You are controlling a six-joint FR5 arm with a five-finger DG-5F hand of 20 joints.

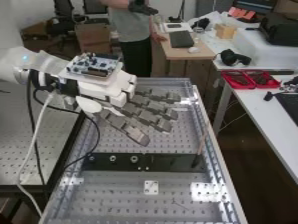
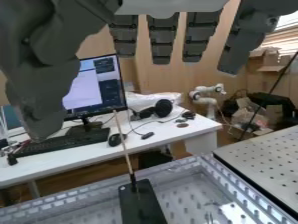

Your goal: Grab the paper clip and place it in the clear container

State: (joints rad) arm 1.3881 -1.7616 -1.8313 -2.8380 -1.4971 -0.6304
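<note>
In the high view the hand (image 1: 148, 118) is over the far half of the perforated bench, its fingers spread and nearly straight, holding nothing. The wrist view also has the hand (image 2: 163, 40), fingers extended and apart from everything on the bench. A thin dark line (image 1: 179, 204) near the bench's near end may be the paper clip; I cannot tell for certain. To its right lies a bright glossy patch (image 1: 209, 192), either the clear container or glare. The hand is well away from both.
A black strip (image 1: 110, 161) with metal rings crosses the bench. At its right end a thin wooden stick (image 1: 201, 142) stands upright; the wrist view has this stick (image 2: 124, 145) too. A small white plate (image 1: 151, 187) lies nearer. Red trays (image 1: 239, 80) rest on the side table.
</note>
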